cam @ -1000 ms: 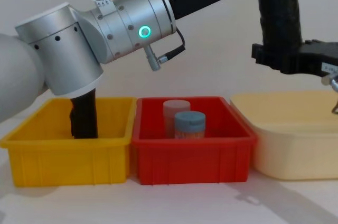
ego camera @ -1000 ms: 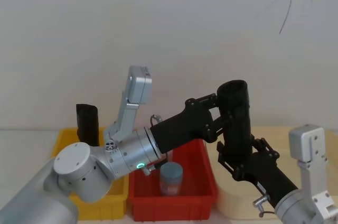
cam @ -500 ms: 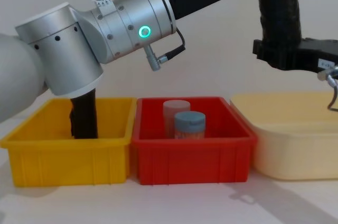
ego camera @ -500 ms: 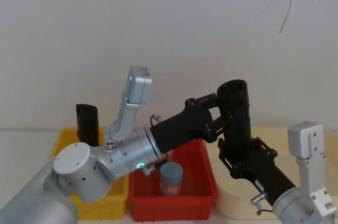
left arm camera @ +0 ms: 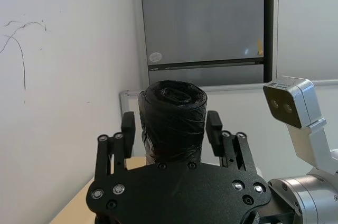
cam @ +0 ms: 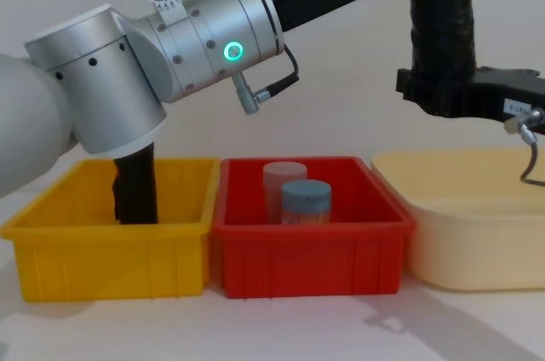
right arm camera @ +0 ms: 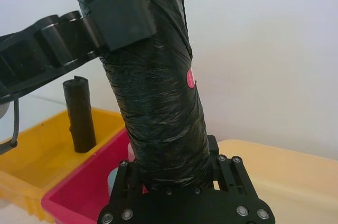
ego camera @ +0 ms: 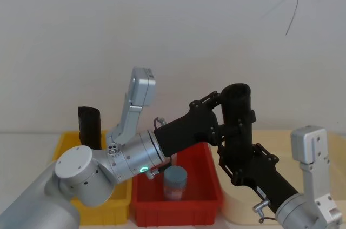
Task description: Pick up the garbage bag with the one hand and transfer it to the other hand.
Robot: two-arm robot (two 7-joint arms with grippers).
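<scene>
The bag (ego camera: 238,105) was held high, the left end effector (left arm camera: 170,129) open around it near its top. The right end effector (cam: 438,94) had been closed round its bottom; handover seemed near.

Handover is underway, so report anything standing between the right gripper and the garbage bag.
Nothing visible does. The right gripper clamps the garbage bag at its lower end; the left gripper is open around it higher up.

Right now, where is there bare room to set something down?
Free: inside the cream tub; the yellow bin, beside the slim roll. Crowded: the red bin, with the blue-capped jar and a clear jar. Overhead, the left gripper is open around the garbage bag, the right gripper clamped around its lower end.
</scene>
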